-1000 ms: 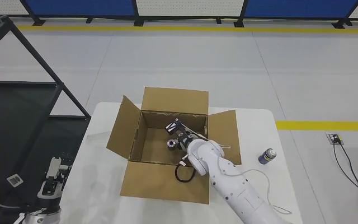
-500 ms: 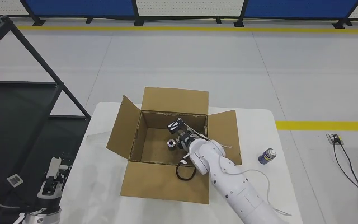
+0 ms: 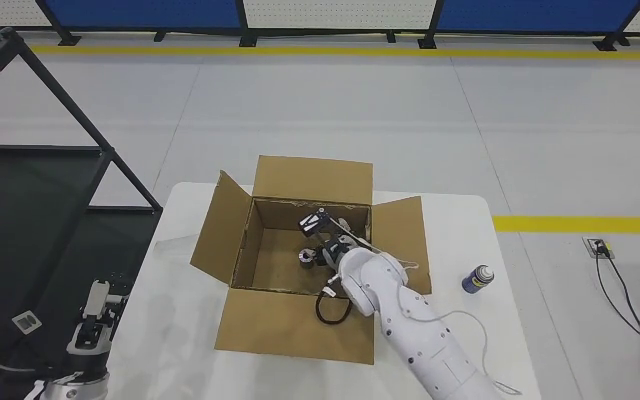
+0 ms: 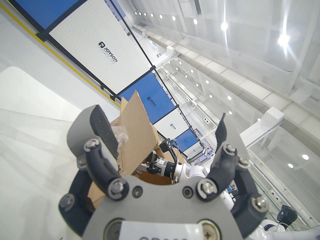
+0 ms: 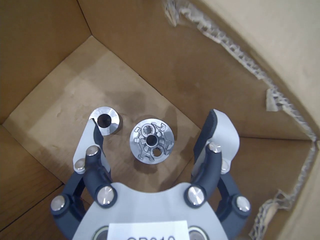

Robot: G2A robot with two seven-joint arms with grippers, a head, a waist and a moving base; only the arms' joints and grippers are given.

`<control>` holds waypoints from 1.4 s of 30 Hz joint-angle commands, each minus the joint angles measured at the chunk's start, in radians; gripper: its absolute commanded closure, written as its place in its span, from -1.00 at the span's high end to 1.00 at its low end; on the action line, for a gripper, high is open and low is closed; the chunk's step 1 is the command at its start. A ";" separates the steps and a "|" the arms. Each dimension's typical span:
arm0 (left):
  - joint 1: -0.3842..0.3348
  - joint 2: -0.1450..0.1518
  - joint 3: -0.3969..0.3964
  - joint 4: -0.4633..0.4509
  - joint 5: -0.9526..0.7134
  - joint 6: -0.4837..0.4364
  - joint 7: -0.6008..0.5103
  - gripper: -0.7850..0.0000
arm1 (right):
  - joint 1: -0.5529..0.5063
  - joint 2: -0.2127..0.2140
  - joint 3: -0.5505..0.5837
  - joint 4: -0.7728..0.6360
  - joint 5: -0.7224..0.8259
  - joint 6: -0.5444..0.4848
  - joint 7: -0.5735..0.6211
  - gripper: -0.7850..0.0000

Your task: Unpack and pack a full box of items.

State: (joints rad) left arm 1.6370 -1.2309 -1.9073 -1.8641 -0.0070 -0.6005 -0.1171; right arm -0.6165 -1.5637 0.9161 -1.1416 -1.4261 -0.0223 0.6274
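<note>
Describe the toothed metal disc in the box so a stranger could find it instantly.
Start at the open cardboard box on the white table and look at its floor, under the open right gripper. Two metal parts stand there side by side; yours is the wider flanged disc, with a central hole ringed by notched teeth, while its neighbour is a plain cylinder with one hole.

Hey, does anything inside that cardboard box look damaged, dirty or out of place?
Yes. A ragged torn strip runs along the box wall, exposing the corrugated layer. Dark blotchy stains mark the box floor beside the metal cylinder and the flanged disc. Both parts stand upright and look intact.
</note>
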 commanded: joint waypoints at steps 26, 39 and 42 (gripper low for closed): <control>0.000 0.000 0.000 0.000 0.000 0.000 0.000 1.00 | -0.781 0.130 0.676 -1.007 -0.073 0.014 -0.328 1.00; 0.000 0.000 0.000 0.000 0.000 0.000 0.000 1.00 | -0.749 0.159 0.872 -0.692 0.076 -0.127 -0.208 1.00; 0.000 0.000 0.000 0.000 0.000 0.000 0.000 1.00 | -0.709 0.167 0.873 -0.624 0.053 -0.157 -0.158 1.00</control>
State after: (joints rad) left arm 1.6370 -1.2309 -1.9073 -1.8641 -0.0070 -0.6005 -0.1171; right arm -1.3427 -1.3995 1.7894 -1.7948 -1.3649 -0.1737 0.4515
